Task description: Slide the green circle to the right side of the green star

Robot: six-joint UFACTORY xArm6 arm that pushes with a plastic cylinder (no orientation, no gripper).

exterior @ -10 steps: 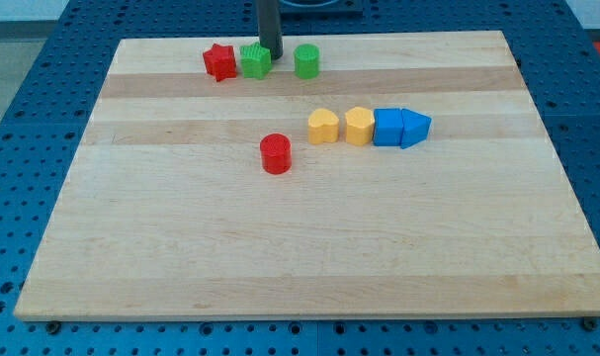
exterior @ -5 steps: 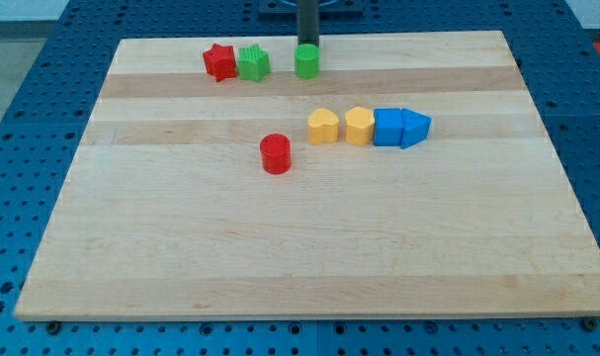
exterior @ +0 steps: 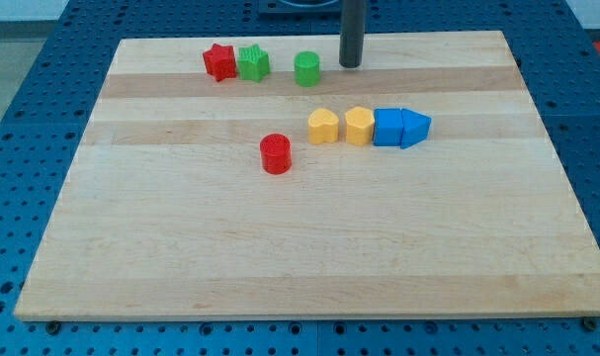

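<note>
Sitting near the desk's (exterior: 309,247) top edge, the green circle (exterior: 306,69) lies just to the view's left of my tip (exterior: 351,65), a small gap of bare wood between them, so I am not touching it. The brief word "claw" fits me poorly: I end in a plain dark rod with nothing to part or press together, and the rod stands upright with its lower end on the wood.

Further to the view's left of my tip, past the green circle, stands the green star (exterior: 253,63). The circle is on the star's right side with a clear gap between the two. Touching the star on its far side is the red star (exterior: 218,61), the farthest block from my tip along that top row.

Below my tip, toward the view's bottom, runs a row of four blocks packed side by side. Nearly straight under me is a yellow block (exterior: 359,127) with a peaked top; another yellow block (exterior: 323,127) sits beside it on the view's left. To the view's right come the blue cube (exterior: 387,128) and then the blue triangle-like block (exterior: 415,128).

Lower still and to the view's left of my tip, the red circle (exterior: 276,154) stands alone, apart from everything.
</note>
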